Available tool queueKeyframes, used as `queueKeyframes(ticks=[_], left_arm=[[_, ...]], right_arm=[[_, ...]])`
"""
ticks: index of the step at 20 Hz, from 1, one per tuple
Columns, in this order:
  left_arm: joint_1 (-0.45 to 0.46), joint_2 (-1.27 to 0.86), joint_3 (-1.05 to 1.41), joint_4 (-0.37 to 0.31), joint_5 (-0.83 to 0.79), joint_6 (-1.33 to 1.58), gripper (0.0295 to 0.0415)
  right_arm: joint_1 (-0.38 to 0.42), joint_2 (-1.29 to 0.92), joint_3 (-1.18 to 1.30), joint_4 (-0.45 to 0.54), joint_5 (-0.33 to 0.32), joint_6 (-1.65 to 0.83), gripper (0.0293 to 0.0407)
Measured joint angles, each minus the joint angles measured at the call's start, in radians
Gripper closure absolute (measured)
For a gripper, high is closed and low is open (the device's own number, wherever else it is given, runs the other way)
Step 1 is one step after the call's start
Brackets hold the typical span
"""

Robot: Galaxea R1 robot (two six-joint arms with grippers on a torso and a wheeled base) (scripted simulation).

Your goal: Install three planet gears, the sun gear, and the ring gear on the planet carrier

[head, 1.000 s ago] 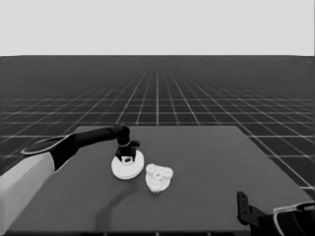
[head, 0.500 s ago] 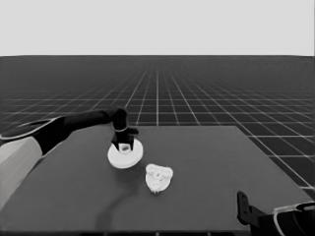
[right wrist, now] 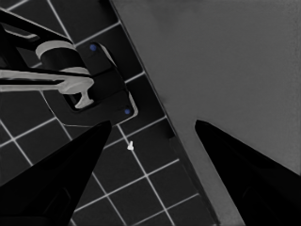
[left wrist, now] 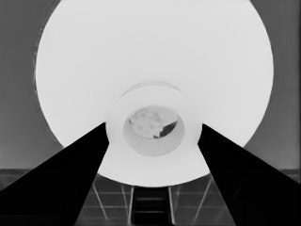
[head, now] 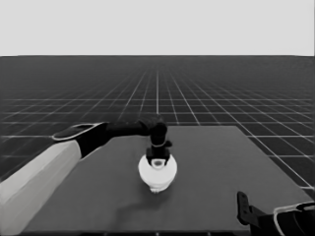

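Left claw (head: 157, 160) clamped on ring gear (head: 157, 170) hub, held directly over gears (left wrist: 151, 123) seen through hole. Right claw (right wrist: 150, 136) parked apart, bench (head: 216, 187) corner.

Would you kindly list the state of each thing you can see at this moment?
Larger round part: held over the smaller one and its gears, hiding them; gear teeth show through its hole.
Left end effector: shut on the larger round part's hub.
Right end effector: open, parked at the table's near right corner.
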Motion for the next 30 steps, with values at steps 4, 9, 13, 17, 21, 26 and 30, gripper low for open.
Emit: queueKeyframes(ticks=[4, 9, 13, 17, 21, 26, 30], left_arm=[[0.063, 0.013, -0.035, 0.062, -0.016, 0.017, 0.0362], [0.095, 0.019, -0.056, 0.092, -0.026, 0.029, 0.0362], [0.099, 0.018, -0.057, 0.094, -0.027, 0.033, 0.0362], [0.099, 0.018, -0.057, 0.094, -0.027, 0.062, 0.0362], [0.099, 0.018, -0.057, 0.094, -0.027, 0.096, 0.0362], [0.1, 0.018, -0.057, 0.094, -0.027, 0.139, 0.0362], [0.106, 0.018, -0.058, 0.093, -0.027, 0.174, 0.0362]], right_arm=[[0.0, 0.0, 0.0, 0.0, 0.0, 0.0, 0.0315], [0.0, 0.0, 0.0, 0.0, 0.0, 0.0, 0.0315], [0.0, 0.0, 0.0, 0.0, 0.0, 0.0, 0.0315], [0.0, 0.0, 0.0, 0.0, 0.0, 0.0, 0.0315], [0.0, 0.0, 0.0, 0.0, 0.0, 0.0, 0.0315], [0.0, 0.0, 0.0, 0.0, 0.0, 0.0, 0.0315], [0.0, 0.0, 0.0, 0.0, 0.0, 0.0, 0.0315]])
